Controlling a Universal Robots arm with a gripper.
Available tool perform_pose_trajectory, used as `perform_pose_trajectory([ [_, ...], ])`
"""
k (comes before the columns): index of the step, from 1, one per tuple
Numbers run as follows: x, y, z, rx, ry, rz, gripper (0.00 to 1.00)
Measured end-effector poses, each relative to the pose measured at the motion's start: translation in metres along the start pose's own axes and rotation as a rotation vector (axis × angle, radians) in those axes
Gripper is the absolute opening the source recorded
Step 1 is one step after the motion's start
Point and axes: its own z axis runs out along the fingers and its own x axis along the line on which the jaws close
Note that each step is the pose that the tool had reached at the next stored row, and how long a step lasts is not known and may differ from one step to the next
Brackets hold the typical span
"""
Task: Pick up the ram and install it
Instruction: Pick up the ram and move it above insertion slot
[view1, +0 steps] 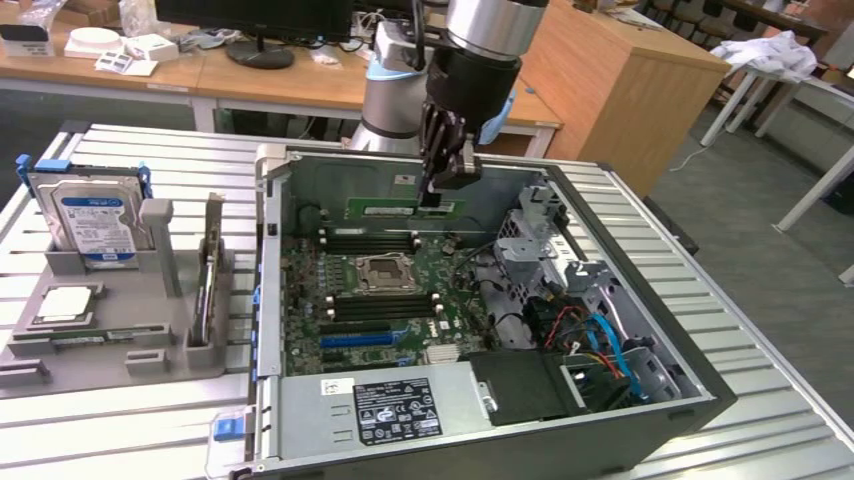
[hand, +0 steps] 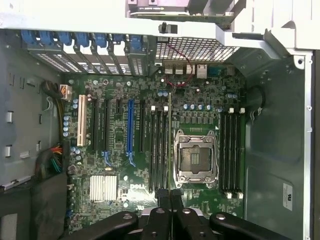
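Hand (view1: 442, 196) is clamped shut on the ram (view1: 390, 208), gripping near one end of its top edge so the contacts face down. The ram hangs level inside the case (view1: 271, 260), parallel to the slots (hand: 159, 150) by the socket (hand: 195, 157), so it's lined up to seat. I judge it not seated yet.

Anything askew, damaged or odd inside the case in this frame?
Nothing spilled or damaged. One oddity: the gripper holds the ram near one end, not mid-length, so most of the stick juts toward the exterior view's left above the motherboard.
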Motion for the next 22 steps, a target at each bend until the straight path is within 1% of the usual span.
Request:
perform_pose_trajectory([
  [22,0.002,-0.0012,0.0298,0.0000,0.0000,0.000,0.12],
])
